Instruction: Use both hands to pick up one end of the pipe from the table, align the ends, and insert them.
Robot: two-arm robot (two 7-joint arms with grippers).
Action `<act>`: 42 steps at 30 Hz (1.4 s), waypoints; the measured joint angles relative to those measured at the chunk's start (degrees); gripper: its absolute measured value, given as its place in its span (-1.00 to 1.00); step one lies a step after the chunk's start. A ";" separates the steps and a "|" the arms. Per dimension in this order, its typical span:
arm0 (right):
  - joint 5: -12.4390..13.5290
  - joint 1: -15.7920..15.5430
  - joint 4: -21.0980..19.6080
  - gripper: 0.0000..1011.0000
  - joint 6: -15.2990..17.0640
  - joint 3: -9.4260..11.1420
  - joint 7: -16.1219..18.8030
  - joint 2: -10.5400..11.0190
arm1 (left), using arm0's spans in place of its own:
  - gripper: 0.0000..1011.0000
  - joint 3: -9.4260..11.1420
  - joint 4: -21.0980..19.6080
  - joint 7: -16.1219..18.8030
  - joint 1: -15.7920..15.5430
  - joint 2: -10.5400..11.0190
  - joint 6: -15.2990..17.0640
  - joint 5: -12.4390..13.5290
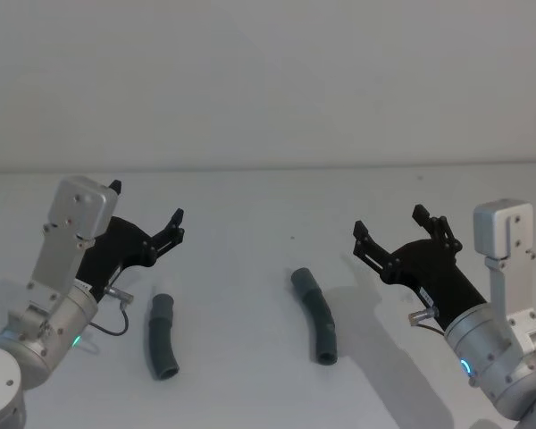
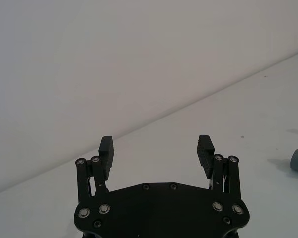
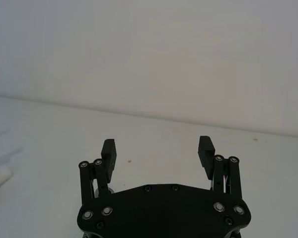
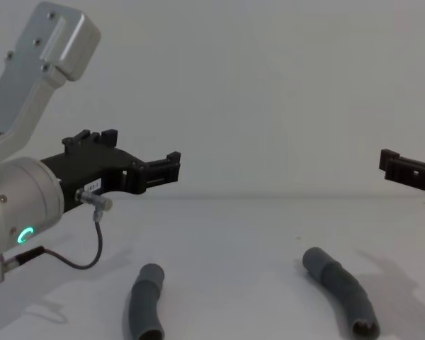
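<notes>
On table (image 1: 241, 366), left hose (image 1: 162, 338) and right hose (image 1: 316, 315) lie well apart. My left gripper (image 1: 147, 201) and right gripper (image 1: 389, 221) hover above table, wide open, empty. Hoses likely light, bendy, ribs grippy. I'd pinch across ribs, off mid-span, less flop.

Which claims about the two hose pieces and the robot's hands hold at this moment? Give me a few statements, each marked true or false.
1. The left hose piece and the right hose piece both lie on the table. True.
2. The left hand is shut on a hose piece. False: it is open and empty, raised above the table.
3. The right hand is open and holds nothing. True.
4. The two hose pieces are joined end to end. False: they lie apart, with bare table between them.
</notes>
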 joint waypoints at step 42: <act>0.00 0.00 0.00 0.98 0.00 0.00 0.00 0.00 | 0.98 -1.28 -5.98 0.86 0.66 -1.18 11.97 -2.55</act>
